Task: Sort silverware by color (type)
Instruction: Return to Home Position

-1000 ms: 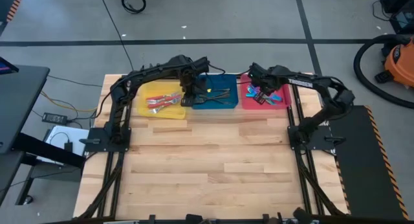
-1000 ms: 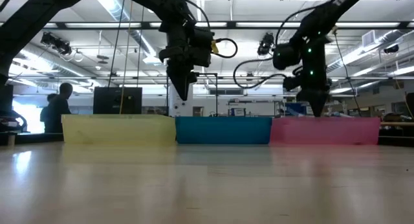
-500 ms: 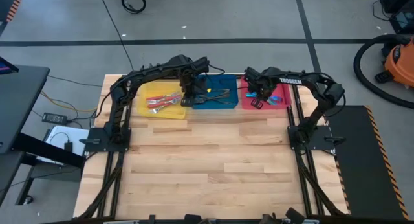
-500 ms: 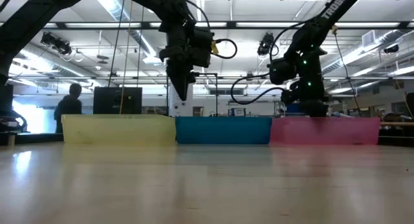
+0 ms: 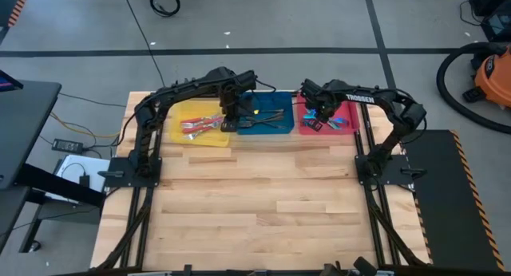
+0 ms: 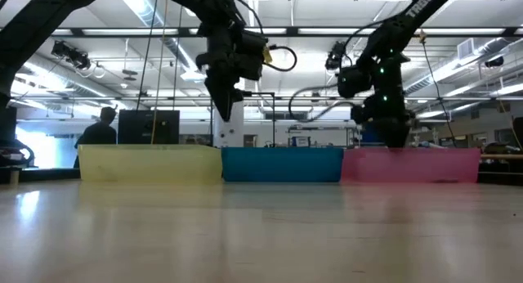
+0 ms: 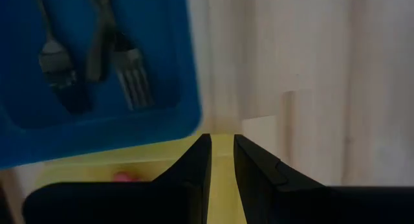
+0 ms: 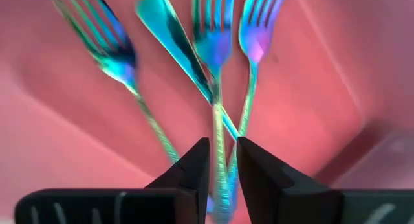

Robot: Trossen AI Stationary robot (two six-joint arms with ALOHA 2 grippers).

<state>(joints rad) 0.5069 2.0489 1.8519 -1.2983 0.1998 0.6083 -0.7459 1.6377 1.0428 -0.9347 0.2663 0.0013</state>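
Partly open and empty over the blue forks [image 8: 213, 49] in the pink bin [image 5: 351, 123]: right gripper [image 8: 222, 141]. Left gripper [image 7: 222, 138] partly open too, at yellow bin's [image 5: 188, 108] edge.

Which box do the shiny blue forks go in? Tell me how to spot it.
Along the far edge of the wooden table stand three plastic bins in a row. Take the pink bin at the right end, below the right gripper. Unlike the yellow bin and the blue bin, it holds shimmering blue forks.
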